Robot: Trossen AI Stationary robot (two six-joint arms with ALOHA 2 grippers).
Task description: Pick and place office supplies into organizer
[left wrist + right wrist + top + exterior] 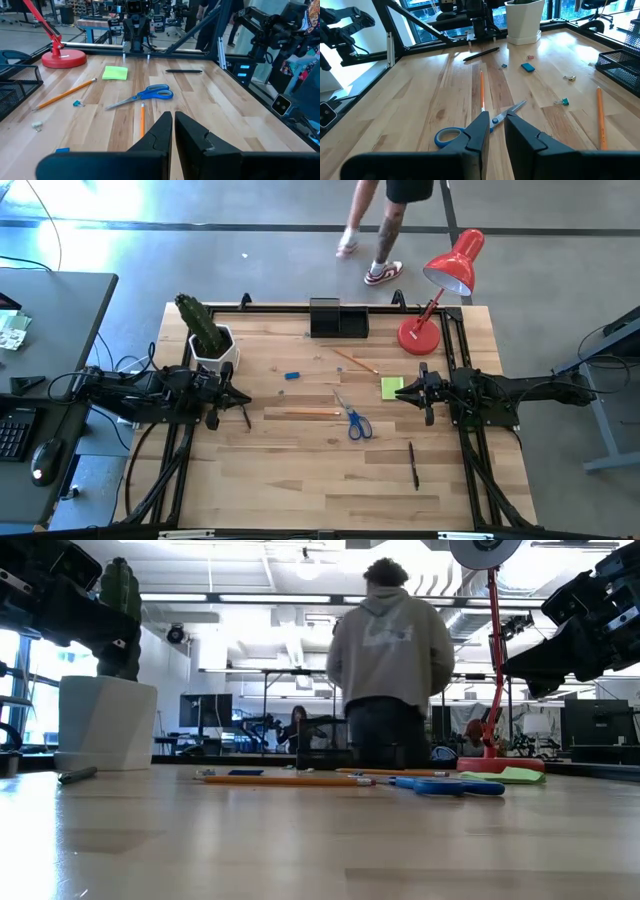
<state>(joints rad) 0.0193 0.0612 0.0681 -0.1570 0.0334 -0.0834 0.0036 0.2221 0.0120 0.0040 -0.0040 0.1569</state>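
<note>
Organizer [338, 318] at table's [300, 470] far edge; no legible writing anywhere.

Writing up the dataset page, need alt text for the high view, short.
Overhead view of a light wooden table with two dark robot arms parked at its left and right edges, the left gripper shut and empty. Blue-handled scissors, orange pencils, two black pens and a yellow-green sticky-note pad lie loose; a black mesh organizer sits at the far edge.

The wooden table [300, 470] carries scissors [356, 421], two pencils [301, 413] and a sticky pad [391, 387] — all mid-table. An organizer [338, 319], lamp [425, 332] and cactus pot [214, 347] stand along the far edge — two pens lie nearer.
</note>
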